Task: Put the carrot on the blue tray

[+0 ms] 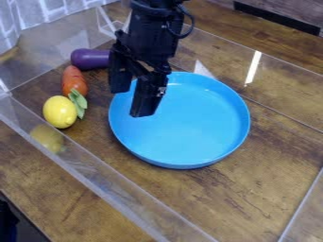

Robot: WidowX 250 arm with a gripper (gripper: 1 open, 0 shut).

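The carrot (75, 79), orange-red with a green leafy end, lies on the wooden table left of the blue tray (190, 132). My black gripper (131, 92) hangs open over the tray's left rim, pointing steeply down, with nothing between its fingers. The carrot is a short way to the gripper's left and apart from it. Nothing lies in the round, shallow-rimmed tray.
A yellow lemon (59, 112) sits just in front of the carrot, touching its leafy end. A purple eggplant (93, 58) lies behind the carrot, partly hidden by the arm. A clear plastic wall (89, 175) borders the table's left and front sides.
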